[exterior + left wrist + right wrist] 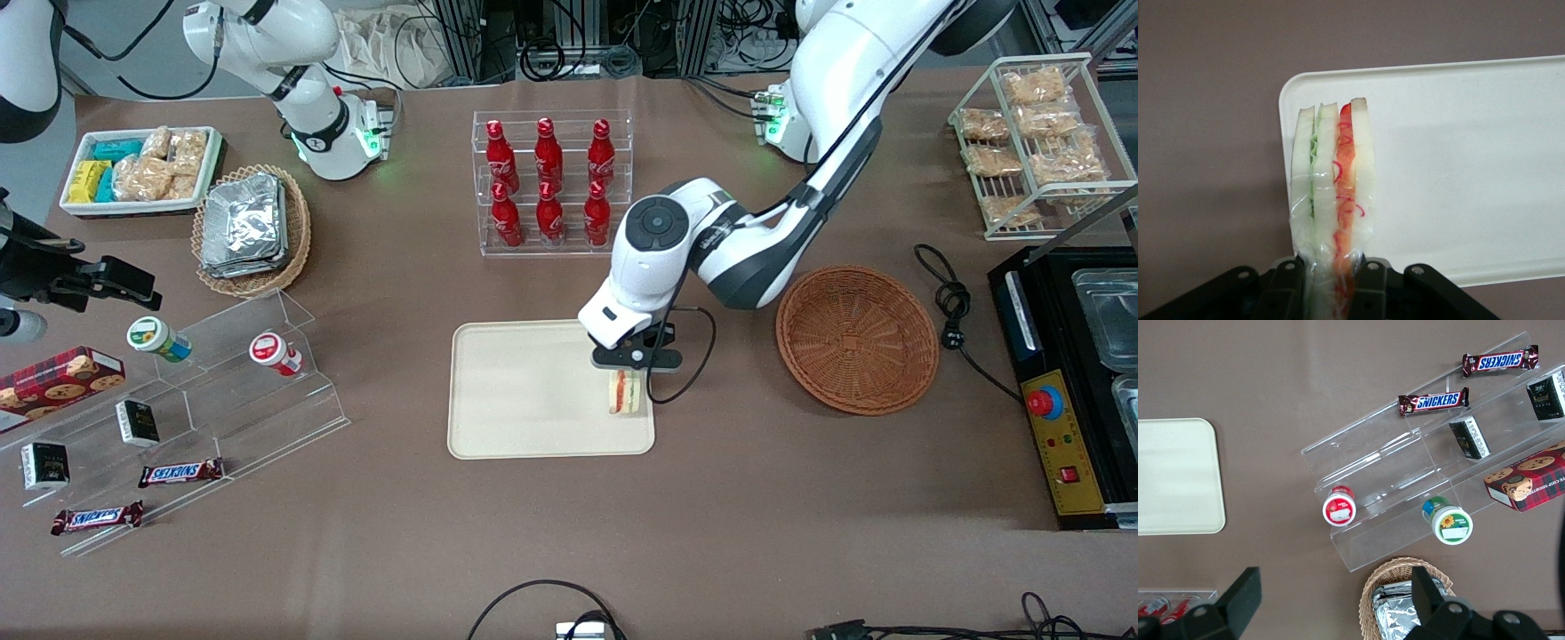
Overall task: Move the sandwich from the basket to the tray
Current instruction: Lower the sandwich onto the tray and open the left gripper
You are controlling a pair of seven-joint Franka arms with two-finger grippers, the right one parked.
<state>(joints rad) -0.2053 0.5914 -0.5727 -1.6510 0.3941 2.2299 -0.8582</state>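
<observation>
Item: sandwich (1333, 193), pinched on edge between gripper (628, 366) fingers (1373, 283), over the tray (524, 391) at its 3 o'clock rim. Basket (857, 339) vacant. We advise shifting inward, lowering, then releasing so it lands fully inside the rim.

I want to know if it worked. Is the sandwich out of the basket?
Yes. The hand grips the sandwich over the tray; the basket is empty.

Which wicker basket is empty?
The round reddish-brown wicker basket, beside the gripper that holds the triangular white-bread sandwich. The lighter tan wicker basket holds silver foil packets.
</observation>
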